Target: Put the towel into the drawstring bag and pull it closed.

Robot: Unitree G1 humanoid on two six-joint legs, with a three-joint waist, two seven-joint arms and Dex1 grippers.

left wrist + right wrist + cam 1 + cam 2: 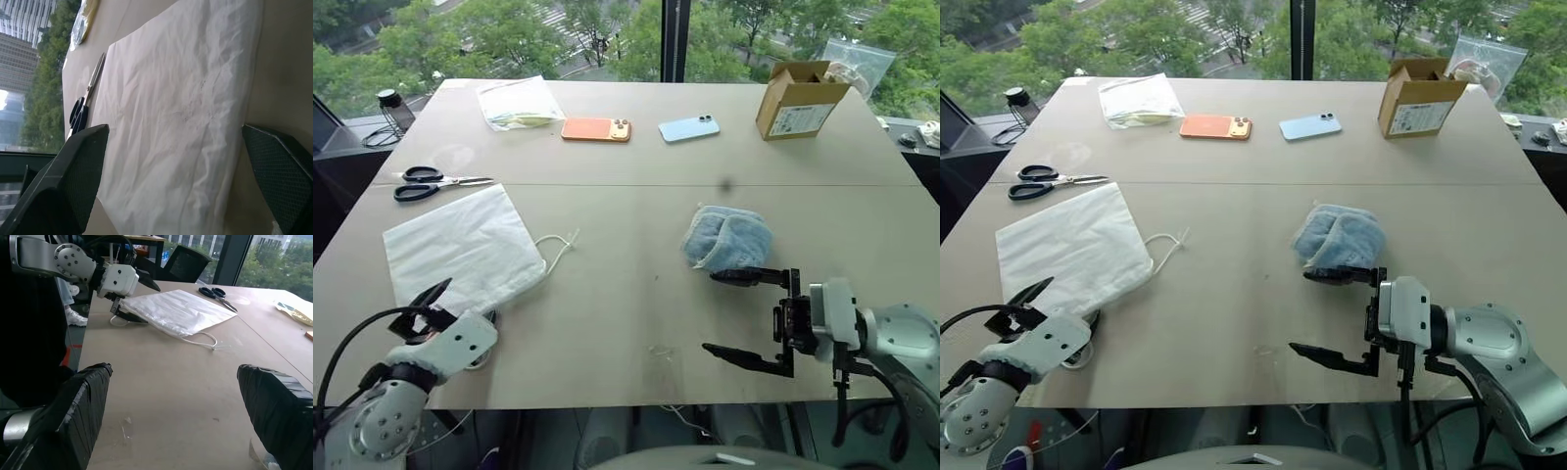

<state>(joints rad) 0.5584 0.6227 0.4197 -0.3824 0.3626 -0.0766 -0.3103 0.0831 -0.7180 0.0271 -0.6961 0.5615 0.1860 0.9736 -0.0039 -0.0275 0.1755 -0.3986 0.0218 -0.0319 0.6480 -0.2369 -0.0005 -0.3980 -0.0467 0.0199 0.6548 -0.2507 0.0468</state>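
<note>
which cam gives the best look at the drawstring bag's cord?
Left eye view: the drawstring bag lies whole and flat, its cord looped at the side facing the towel. The right eye view shows the same. The right wrist view catches bag and cord at a low angle; the left wrist view shows the bag's fabric close up.

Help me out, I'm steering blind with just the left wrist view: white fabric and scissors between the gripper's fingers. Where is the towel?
Observer: The towel lies wadded on the table, apart from the drawstring bag, near the right gripper.
Operator: Is that gripper holding it?
Observer: No, the right gripper is open and empty, on the near side of the towel.
Operator: Which side is the bag's cord on?
Observer: The cord trails from the bag's edge facing the towel.
Operator: And my own gripper?
Observer: The left gripper is open at the bag's near edge.
</note>
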